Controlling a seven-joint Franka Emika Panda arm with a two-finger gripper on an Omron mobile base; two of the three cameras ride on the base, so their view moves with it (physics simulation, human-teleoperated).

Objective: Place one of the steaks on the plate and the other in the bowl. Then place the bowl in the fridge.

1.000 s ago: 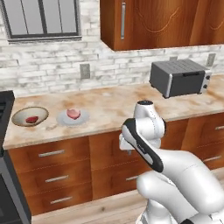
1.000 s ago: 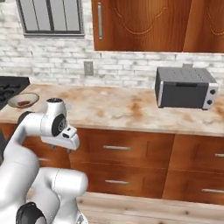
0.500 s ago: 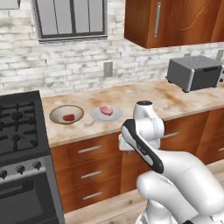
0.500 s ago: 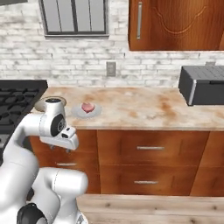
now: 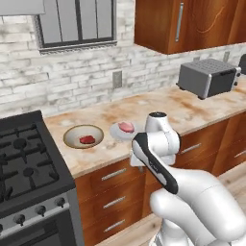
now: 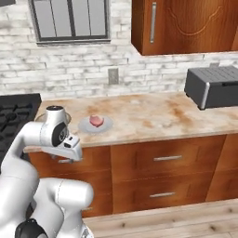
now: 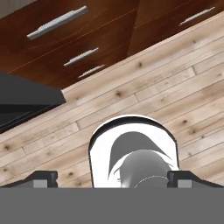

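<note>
where counter point(image 5: 158, 108) meets stove point(image 5: 24, 163), brick wall point(image 6: 69, 69)

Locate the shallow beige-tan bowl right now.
In the left base view, the shallow beige-tan bowl sits on the marbled stone counter between the black gas stove and the whitish round plate, with the deep red steak inside it.

wall: brick point(image 5: 72, 77) | window point(image 5: 77, 21) | cabinets: wood point(image 6: 186, 25) | floor: planks point(image 7: 166, 83)

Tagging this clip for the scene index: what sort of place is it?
A rendered home kitchen, going by the black gas stove, the marbled counter over wooden drawers, and the grey toaster oven. On the counter, one steak lies in a bowl and one on a plate.
</note>
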